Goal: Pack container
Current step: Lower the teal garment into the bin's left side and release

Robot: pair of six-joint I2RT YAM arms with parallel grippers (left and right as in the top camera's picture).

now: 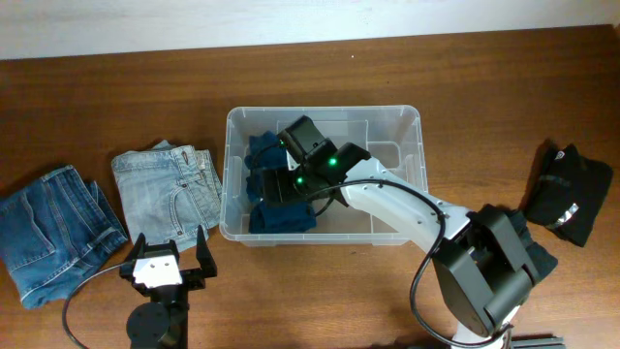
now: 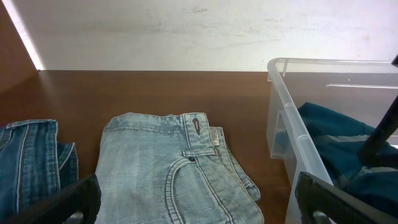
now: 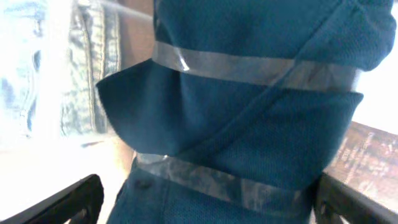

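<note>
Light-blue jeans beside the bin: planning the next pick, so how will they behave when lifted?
The light-blue jeans are folded denim, so likely floppy: layers may sag or unfold from one pinch. Thick cloth looks heavy; lying flat, it should not roll.

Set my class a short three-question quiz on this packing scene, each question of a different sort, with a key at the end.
1. True or false: the dark teal garment lies inside the container.
2. Choose one. The light-wash jeans lie: A) inside the container; B) on the table, beside the container; C) on top of the dark teal garment.
3. Fill in: the left gripper has its jaws ____.
Key: 1 true; 2 B; 3 open.
</note>
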